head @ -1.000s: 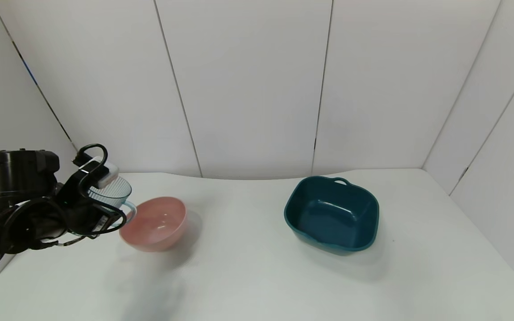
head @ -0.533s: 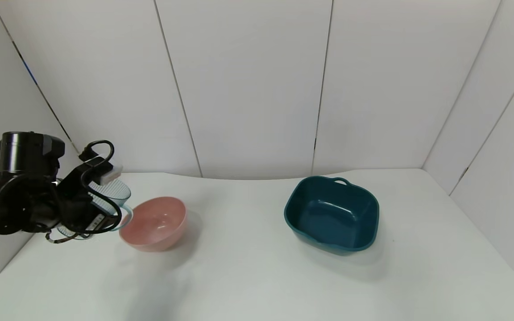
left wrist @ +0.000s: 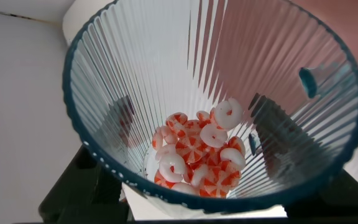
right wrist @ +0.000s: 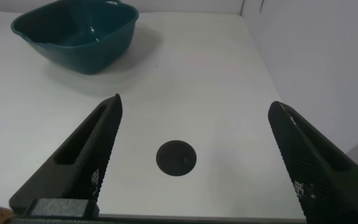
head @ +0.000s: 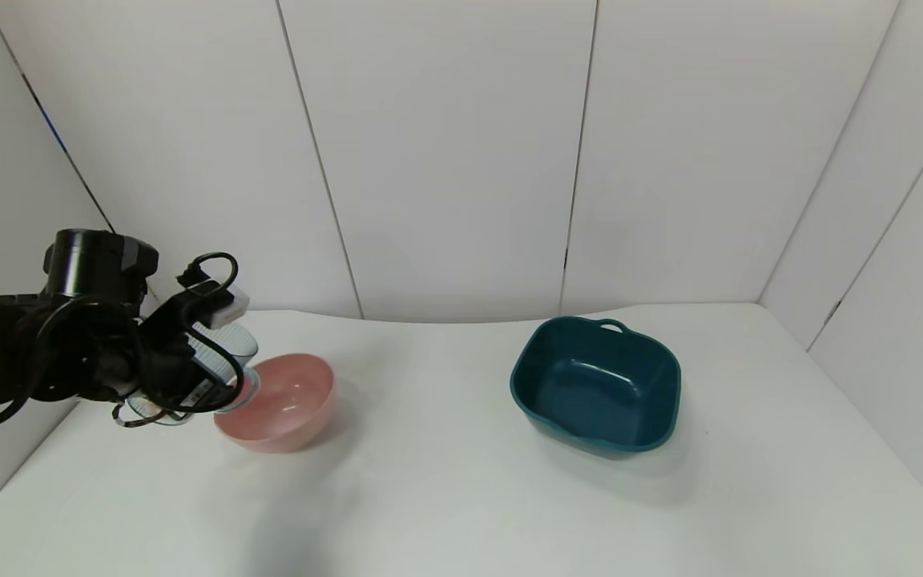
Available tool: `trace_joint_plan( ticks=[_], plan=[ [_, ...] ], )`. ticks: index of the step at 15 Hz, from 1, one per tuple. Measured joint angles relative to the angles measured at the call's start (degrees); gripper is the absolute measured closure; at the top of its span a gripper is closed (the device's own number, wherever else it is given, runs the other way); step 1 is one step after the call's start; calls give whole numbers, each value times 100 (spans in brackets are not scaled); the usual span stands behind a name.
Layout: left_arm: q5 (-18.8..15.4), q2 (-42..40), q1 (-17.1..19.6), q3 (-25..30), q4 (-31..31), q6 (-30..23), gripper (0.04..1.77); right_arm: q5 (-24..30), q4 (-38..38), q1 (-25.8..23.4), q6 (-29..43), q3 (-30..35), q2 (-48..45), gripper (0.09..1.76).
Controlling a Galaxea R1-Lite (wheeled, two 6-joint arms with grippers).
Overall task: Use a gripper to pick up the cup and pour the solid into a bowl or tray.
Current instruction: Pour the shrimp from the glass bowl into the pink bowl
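The left gripper (head: pixel 189 373) was closed around the cup (head: pixel 225 357), one finger (left wrist: pixel 120 118) against each ribbed side, holding it clear of the table (head: pixel 461 481) and tilted toward the pink bowl (head: pixel 281 401) just beside it. The solid (left wrist: pixel 197 155) lay heaped in the cup's bottom. The right gripper (right wrist: pixel 194 162) hung spread wide and empty, near the teal basin (right wrist: pixel 76 34).

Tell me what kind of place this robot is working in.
Probably a robot test cell, not a real kitchen: a bare white table boxed in by plain white panels, holding only a pink bowl, a teal basin and the cup of red-and-white pieces gripped by the left gripper.
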Motion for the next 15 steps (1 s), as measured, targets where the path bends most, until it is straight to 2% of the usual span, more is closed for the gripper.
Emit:
trace_joint_plan(
  ticks=[2,4,9,15],
  plan=[
    [49,50,-43,-223,375,41,47,2,-1,0,2,0,0,14],
    [369,107,-139,-507,661,176,48,5,-4,0,9,0,-2,14],
    [1036,304,-283,-853,700,595,48,0,-15,0,22,2,-5,14],
    [1432,516,-545,-986,713,802,48,-2,-20,0,24,6,-5,14]
  ],
)
